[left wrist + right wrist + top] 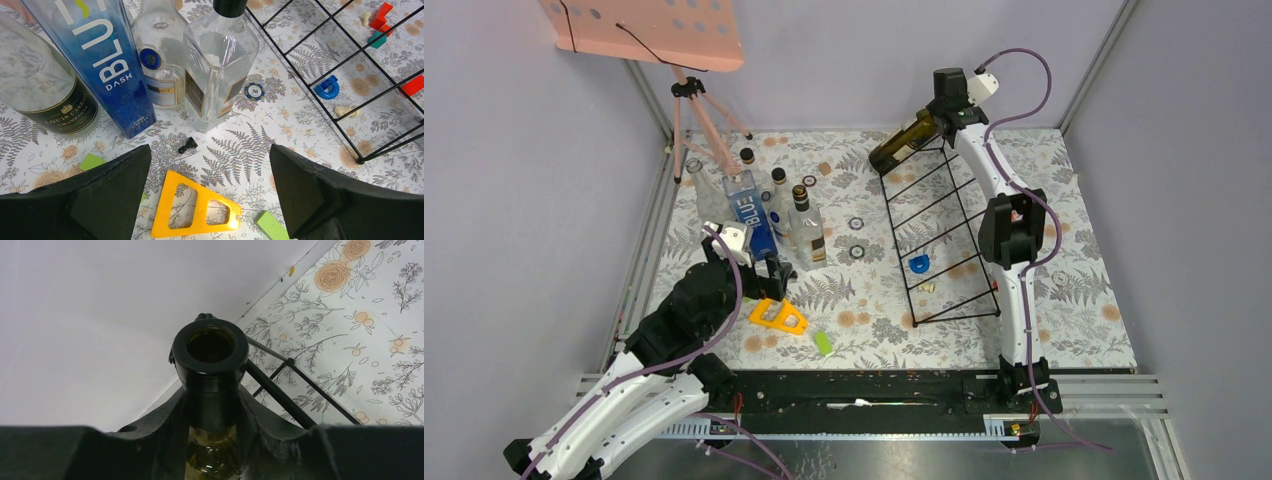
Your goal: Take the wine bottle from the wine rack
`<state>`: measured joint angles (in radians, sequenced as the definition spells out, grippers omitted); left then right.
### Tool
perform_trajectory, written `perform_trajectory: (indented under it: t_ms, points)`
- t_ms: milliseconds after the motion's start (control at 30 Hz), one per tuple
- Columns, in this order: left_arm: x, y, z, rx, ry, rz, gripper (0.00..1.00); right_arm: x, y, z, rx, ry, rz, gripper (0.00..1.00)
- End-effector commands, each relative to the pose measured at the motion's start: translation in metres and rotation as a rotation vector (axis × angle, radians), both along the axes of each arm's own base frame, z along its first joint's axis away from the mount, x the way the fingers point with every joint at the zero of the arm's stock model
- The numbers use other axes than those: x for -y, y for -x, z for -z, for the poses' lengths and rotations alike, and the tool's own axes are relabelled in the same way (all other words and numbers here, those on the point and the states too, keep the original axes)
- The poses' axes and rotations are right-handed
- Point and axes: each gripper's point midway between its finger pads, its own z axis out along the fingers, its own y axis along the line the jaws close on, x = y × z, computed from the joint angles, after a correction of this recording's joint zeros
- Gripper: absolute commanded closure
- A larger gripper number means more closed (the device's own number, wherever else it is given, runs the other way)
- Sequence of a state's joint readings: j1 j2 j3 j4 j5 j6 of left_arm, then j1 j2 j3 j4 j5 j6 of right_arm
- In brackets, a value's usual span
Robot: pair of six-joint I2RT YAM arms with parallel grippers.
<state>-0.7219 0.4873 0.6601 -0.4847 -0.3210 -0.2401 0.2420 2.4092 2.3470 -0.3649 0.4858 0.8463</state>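
Note:
The wine bottle (pixel 904 142), olive-green glass with a black-foiled neck, lies across the far top end of the black wire wine rack (pixel 944 235). My right gripper (pixel 946 112) is shut on its neck; in the right wrist view the open mouth and neck of the bottle (pixel 210 360) stand between my fingers (pixel 165 425), with a rack wire (pixel 280 395) just to the right. My left gripper (pixel 210 190) is open and empty, high over the table above a yellow triangular piece (pixel 192 207).
Several bottles (pixel 769 215) stand left of centre, among them a blue one (pixel 107 65) and a clear square one (pixel 215 60). A pink tripod stand (pixel 689 100) is at the far left. Small toys, a poker chip (pixel 254 91) and green blocks (pixel 824 343) lie around.

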Motion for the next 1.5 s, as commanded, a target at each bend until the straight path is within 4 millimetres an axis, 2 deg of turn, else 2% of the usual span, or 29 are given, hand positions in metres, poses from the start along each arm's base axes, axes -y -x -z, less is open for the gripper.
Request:
perform_trajectory:
  t_ms: [0, 200, 433, 700, 967, 1067, 1233, 1467]
  points:
    - [0.000, -0.005, -0.005, 0.025, 0.001, -0.013, 0.01, 0.004, 0.004, -0.077, 0.152, -0.008, 0.002, 1.00]
    - [0.000, -0.004, -0.005, 0.025, 0.002, -0.012, 0.01, 0.000, 0.010, -0.103, 0.196, 0.015, -0.017, 1.00]
    - [0.000, -0.005, -0.004, 0.024, 0.001, -0.014, 0.01, -0.015, 0.017, -0.142, 0.278, 0.041, -0.053, 1.00]
    - [-0.001, -0.005, -0.006, 0.030, 0.002, -0.018, 0.01, -0.041, 0.029, -0.187, 0.375, 0.147, -0.123, 1.00]
    - [0.000, -0.005, -0.004, 0.024, 0.001, -0.014, 0.01, -0.085, 0.050, -0.239, 0.507, 0.324, -0.212, 1.00]
    - [0.000, -0.005, -0.004, 0.024, 0.001, -0.013, 0.01, -0.103, 0.057, -0.252, 0.546, 0.380, -0.253, 1.00]
    - [-0.001, -0.004, -0.005, 0.027, 0.001, -0.015, 0.01, -0.138, 0.068, -0.260, 0.582, 0.456, -0.347, 1.00]
    - [0.000, -0.004, -0.004, 0.024, 0.001, -0.013, 0.01, -0.189, 0.090, -0.261, 0.617, 0.553, -0.491, 1.00]
